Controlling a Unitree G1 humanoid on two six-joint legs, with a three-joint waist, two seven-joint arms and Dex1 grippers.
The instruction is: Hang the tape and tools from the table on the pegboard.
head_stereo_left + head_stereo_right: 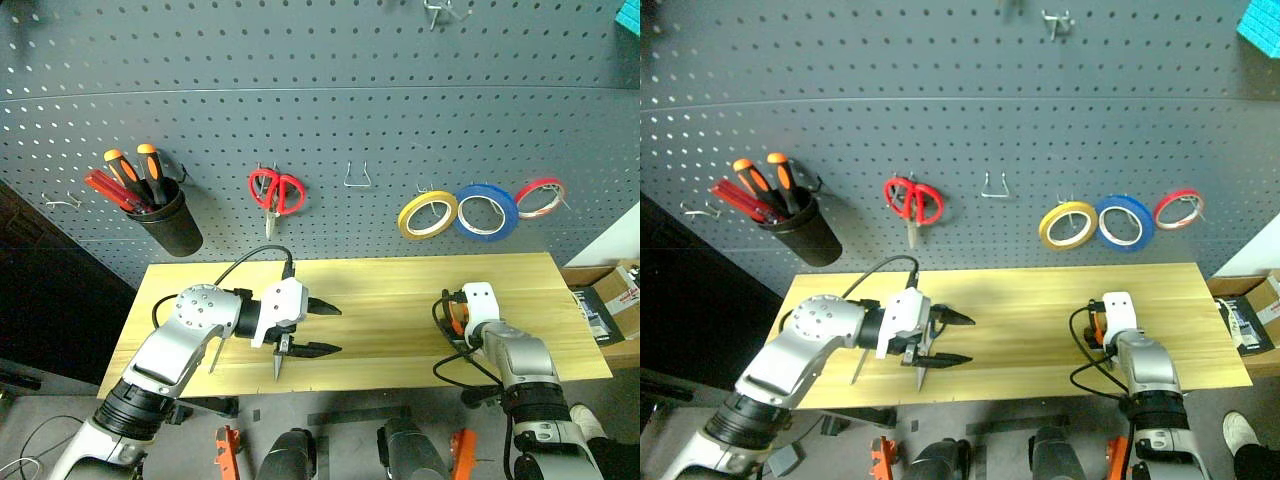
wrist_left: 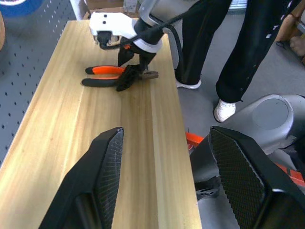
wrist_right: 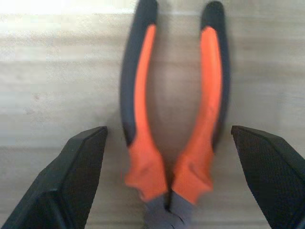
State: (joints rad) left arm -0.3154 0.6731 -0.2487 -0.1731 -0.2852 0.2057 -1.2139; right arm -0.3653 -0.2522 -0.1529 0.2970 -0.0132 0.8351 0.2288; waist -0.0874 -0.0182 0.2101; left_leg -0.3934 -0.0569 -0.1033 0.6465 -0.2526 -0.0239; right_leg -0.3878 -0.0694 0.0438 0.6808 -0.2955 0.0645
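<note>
We find the pliers step in hand. The pliers [image 3: 174, 119], orange-and-black handled, lie flat on the bench [image 1: 400, 310] at the lower right of the head view, directly under the right end effector [image 3: 169, 186]. In the right wrist view its two fingers stand wide, one on either side of the pliers near the pivot, neither finger touching them; nothing is gripped.

The left end effector [image 1: 322, 329] hovers over the bench left of centre, fingers moderately parted and empty, pointing toward the right of the frame. A thin pale object [image 1: 278, 363] lies on the bench just beneath it; we cannot identify it.

On the pegboard [image 1: 320, 100] the yellow tape [image 1: 427, 215] already hangs right of centre, beside a blue roll [image 1: 486, 211] and a red roll [image 1: 540, 197]. Red-handled scissors [image 1: 276, 194] hang at centre; a black cup [image 1: 170, 222] of screwdrivers at left. A bare hook [image 1: 359, 177] sits between the scissors and the tape.

In our judgement, the next move calls for lowering slightly, closing across both handles near the pivot, then lifting clear toward that free hook
</note>
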